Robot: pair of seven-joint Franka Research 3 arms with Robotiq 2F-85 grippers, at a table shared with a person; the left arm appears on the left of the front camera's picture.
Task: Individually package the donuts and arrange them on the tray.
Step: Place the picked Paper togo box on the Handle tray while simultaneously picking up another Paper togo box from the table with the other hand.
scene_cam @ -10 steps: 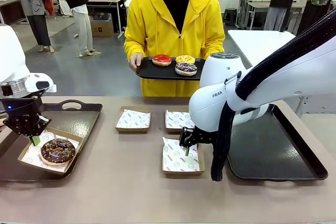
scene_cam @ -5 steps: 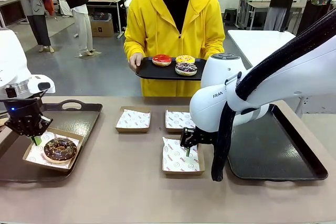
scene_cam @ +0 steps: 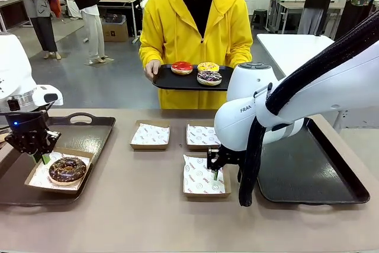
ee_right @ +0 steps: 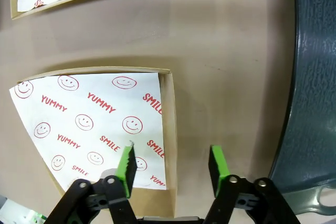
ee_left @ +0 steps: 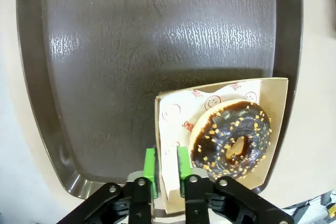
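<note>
left gripper (ee_left: 166, 165), part open, straddles the box wall (ee_left: 169, 178) just beside the chocolate donut (ee_left: 210, 140); right gripper (ee_right: 172, 163), spread, straddles the wall of an empty box (ee_right: 94, 124).

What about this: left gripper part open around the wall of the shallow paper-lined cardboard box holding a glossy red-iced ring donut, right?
Wrong icing. The left wrist view shows the left gripper part open around the wall of the shallow paper-lined cardboard box, but the ring donut inside is chocolate-iced with pale crumbs.
</note>
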